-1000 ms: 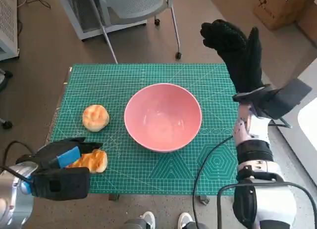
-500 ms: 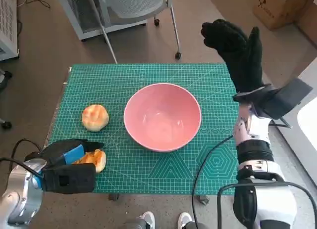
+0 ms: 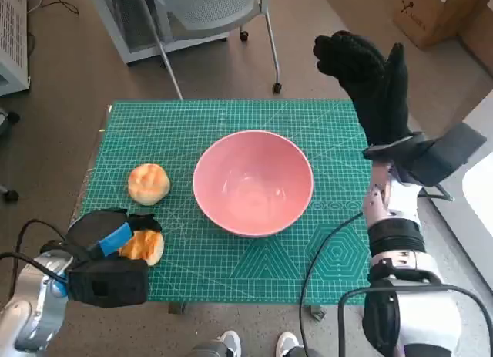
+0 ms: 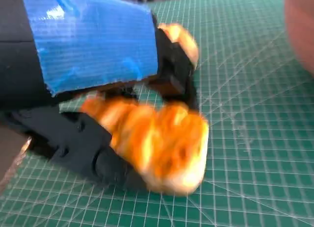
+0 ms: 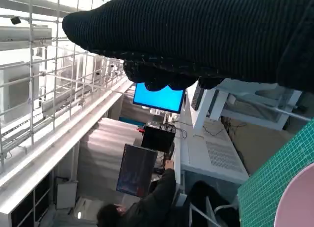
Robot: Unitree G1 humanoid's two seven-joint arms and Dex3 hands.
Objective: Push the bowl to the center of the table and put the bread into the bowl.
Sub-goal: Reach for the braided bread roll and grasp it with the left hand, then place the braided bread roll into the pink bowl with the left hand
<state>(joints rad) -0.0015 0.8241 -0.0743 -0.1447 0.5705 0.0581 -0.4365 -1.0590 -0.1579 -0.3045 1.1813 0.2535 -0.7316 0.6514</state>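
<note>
While the left hand [image 3: 108, 253] closes round a soft bread roll [image 3: 144, 247] at the surface's near left edge, the bowl [image 3: 253, 182] sits about mid-surface.
The roll looks light, spongy and glazed golden, best cupped gently at its sides, not squeezed; a second, rounder roll [image 3: 149, 183] lies just beyond. The pink bowl looks smooth, rigid and likely to slide on the gridded green mat [image 3: 231, 114]. The gloved right hand [image 3: 366, 75] is raised, holding nothing, fingers apart.
</note>
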